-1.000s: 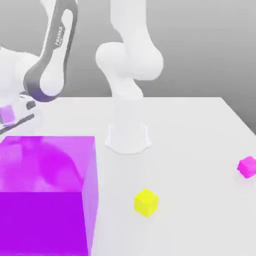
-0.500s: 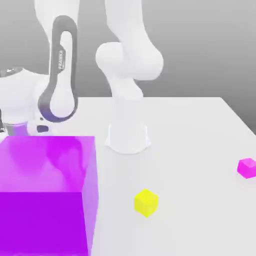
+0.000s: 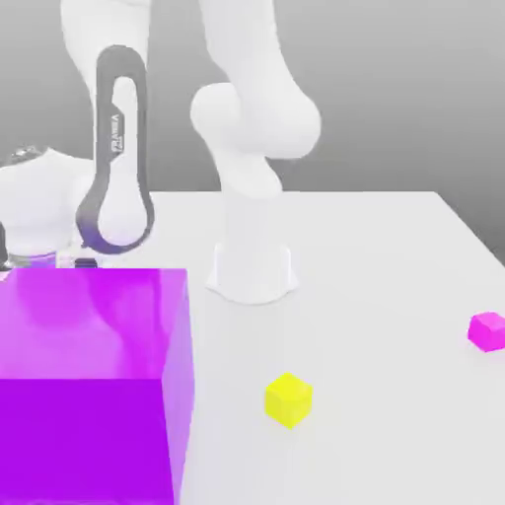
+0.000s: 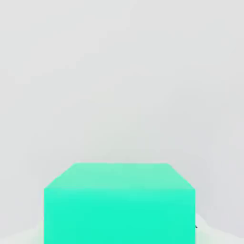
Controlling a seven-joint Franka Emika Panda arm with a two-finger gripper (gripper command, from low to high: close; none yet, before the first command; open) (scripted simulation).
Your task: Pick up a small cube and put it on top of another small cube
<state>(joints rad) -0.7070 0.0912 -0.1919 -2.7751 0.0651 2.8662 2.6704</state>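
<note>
A: Teal-green cube [image 4: 119,202] sits right up against the hand cam, one broad face toward the lens, lighter top face above it. Pale grey surface all round it.

B: Tool state?

A: Fingers partly open, about the cube's width apart. Hand cam has the cube right where the tool works, so it reads as clamped on the teal-green cube, but actual pad contact isn't visible.

B: Where's the hand in the ext. view?

A: At the exterior view's left, behind the big purple block [image 3: 89,380]. Block hides the tool and the cube. White wrist housing and the grey-banded arm link [image 3: 116,158] stand above the block's top rear edge.

B: Target?

A: Yellow cube [image 3: 288,399] sits alone on the white tabletop [image 3: 395,256], toward the front, just off the purple block's side at the exterior view's right. Nothing on top of it. Well apart from the hand.

B: Other items?

A: Small magenta cube [image 3: 487,331] near the tabletop edge at the exterior view's right, well apart from the yellow one. Robot base [image 3: 252,268] stands mid-tabletop, behind the yellow cube.

B: Stack status?

A: Not done.
</note>
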